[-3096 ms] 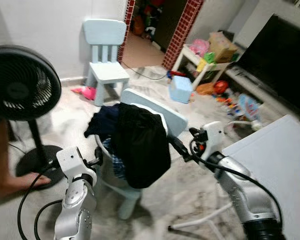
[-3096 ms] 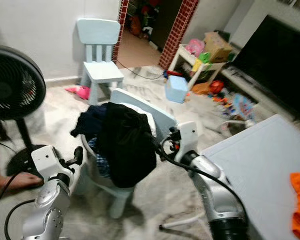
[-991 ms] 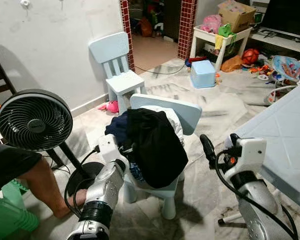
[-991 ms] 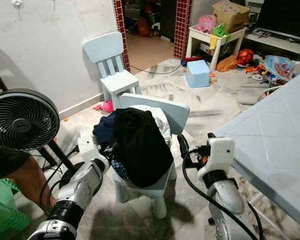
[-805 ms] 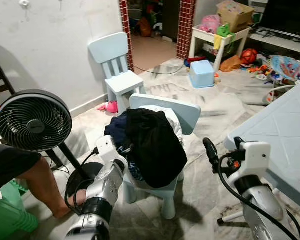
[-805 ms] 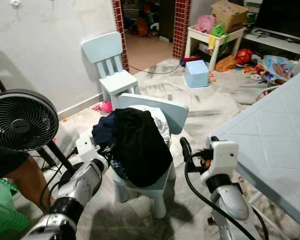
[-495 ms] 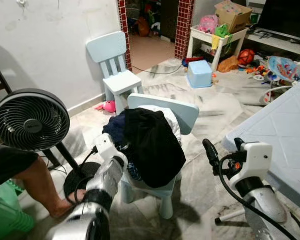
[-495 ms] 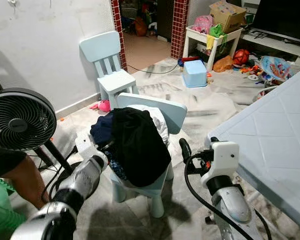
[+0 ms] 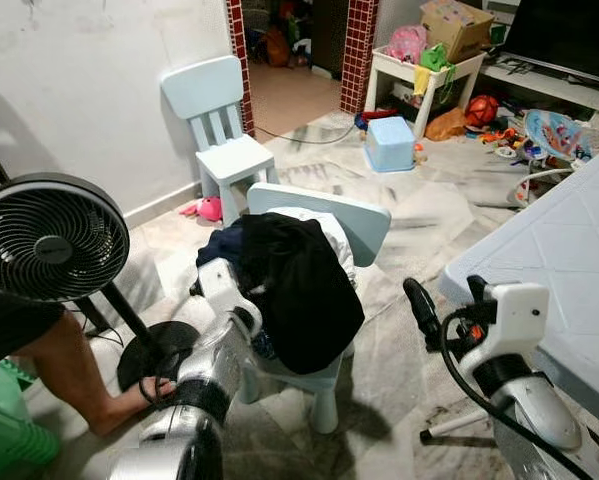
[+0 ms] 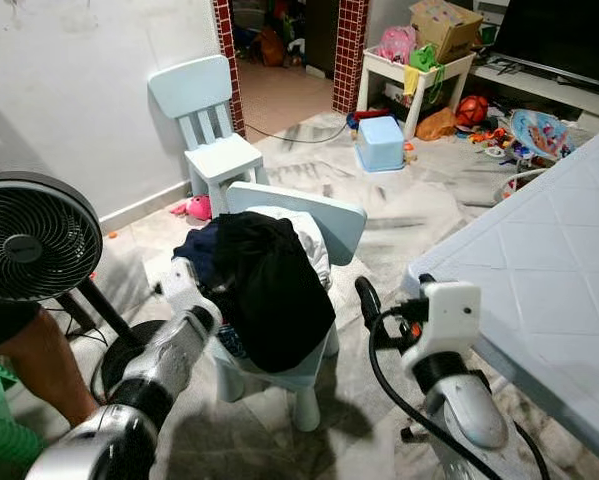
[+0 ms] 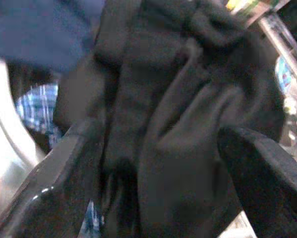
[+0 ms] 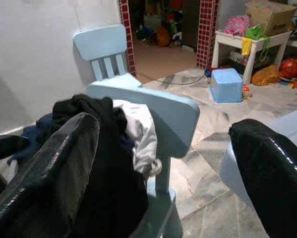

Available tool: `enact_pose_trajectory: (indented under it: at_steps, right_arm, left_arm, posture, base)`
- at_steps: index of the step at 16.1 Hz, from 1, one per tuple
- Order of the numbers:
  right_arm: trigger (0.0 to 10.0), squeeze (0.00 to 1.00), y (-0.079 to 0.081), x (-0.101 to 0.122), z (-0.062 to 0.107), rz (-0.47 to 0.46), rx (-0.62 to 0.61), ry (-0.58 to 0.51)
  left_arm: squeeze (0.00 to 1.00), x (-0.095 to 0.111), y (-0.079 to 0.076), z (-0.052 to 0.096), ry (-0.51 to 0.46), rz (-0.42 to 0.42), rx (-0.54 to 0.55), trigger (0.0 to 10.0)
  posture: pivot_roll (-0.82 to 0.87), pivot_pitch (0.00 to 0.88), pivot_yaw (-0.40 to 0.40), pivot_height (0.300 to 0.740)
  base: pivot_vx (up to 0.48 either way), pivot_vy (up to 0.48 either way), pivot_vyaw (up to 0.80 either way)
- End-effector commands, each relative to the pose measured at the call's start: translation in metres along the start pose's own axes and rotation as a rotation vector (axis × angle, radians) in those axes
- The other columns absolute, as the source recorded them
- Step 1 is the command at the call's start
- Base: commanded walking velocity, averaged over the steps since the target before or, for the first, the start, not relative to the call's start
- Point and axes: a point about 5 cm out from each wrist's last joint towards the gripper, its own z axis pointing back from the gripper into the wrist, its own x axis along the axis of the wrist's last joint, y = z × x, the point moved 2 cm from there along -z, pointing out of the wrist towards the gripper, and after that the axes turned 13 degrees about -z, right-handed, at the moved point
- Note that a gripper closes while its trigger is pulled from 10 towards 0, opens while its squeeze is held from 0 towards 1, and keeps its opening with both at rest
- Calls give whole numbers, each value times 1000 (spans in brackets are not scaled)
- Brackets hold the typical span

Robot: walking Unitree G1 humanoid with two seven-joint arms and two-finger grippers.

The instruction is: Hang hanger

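A pile of clothes lies on a pale blue child's chair [image 9: 364,222] in the middle of the floor. A black garment [image 9: 304,290] hangs over the front of the pile, with navy cloth [image 9: 219,245], white cloth [image 9: 334,235] and blue plaid cloth [image 11: 31,101] under it. My left gripper [image 11: 158,168] is pressed against the pile's left side. It is open, its fingers [image 11: 64,163] spread with folds of the black garment between them. My right gripper [image 9: 447,305] hovers to the right of the chair, apart from it, open and holding nothing.
A black standing fan [image 9: 49,238] and a person's bare leg [image 9: 74,370] are at the left. A second pale blue chair [image 9: 219,120] stands by the wall. A white table [image 9: 569,260] fills the right side. A blue box [image 9: 389,145] and toys [image 9: 489,110] lie farther back.
My left arm has pushed forward, so its gripper now sits in the side of the clothes pile. The view has shifted a little. The right gripper has stayed about where it was.
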Motion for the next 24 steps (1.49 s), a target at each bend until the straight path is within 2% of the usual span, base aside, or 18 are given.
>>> enact_pose_trajectory:
  at_steps: [1,2,4,5,6,7,10,12,14,17,20,24]
  right_arm:
    - [10000,0,2,-3,-5,-7,7,9]
    - [10000,0,3,-3,-6,-9,11,8]
    - [10000,0,4,-3,-9,-14,18,8]
    - [10000,0,4,-3,-9,-15,19,7]
    - [10000,0,3,-3,-13,-18,22,2]
    - [10000,0,5,-4,-16,-25,29,-3]
    - [10000,0,10,-5,-20,-18,45,-6]
    - [10000,0,6,-4,-19,35,50,4]
    - [10000,0,1,-4,-17,31,32,7]
    - [10000,0,1,-7,-16,25,29,26]
    - [10000,0,-3,-12,-7,25,22,66]
    - [10000,0,-1,-18,5,31,28,119]
  left_arm:
    - [0,13,7,10,-112,-113,-3,10000]
    - [0,16,8,16,-150,-156,-8,10000]
    - [0,22,9,38,-235,-260,-42,10000]
    - [0,23,9,46,-249,-269,-43,10000]
    - [0,25,7,62,-272,-286,-51,10000]
    - [0,23,8,73,-279,-309,-57,10000]
    - [0,22,8,81,-266,-308,-56,10000]
    - [0,27,4,83,-266,-300,-63,10000]
    - [0,28,-2,85,-263,-292,-73,10000]
    - [0,22,-5,89,-232,-277,-83,10000]
    - [0,18,-11,96,-214,-256,-89,10000]
    - [0,6,-16,109,-172,-228,-76,10000]
  posture:
    - [-232,8,30,740]
    - [-226,2,29,740]
    - [-208,0,27,740]
    - [-203,0,26,740]
    - [-183,0,24,740]
    - [-172,0,23,740]
    - [-168,0,20,740]
    - [-175,0,18,740]
    - [-177,0,11,740]
    - [-182,0,2,740]
    - [-180,9,-24,740]
    - [-194,72,-61,740]
  base:
    - [0,0,0]
    - [0,0,0]
    - [0,0,0]
    - [0,0,0]
    - [0,0,0]
    - [0,0,0]
    - [0,0,0]
    - [0,0,0]
    - [0,0,644]
    - [0,0,306]
    - [0,0,0]
    - [0,0,0]
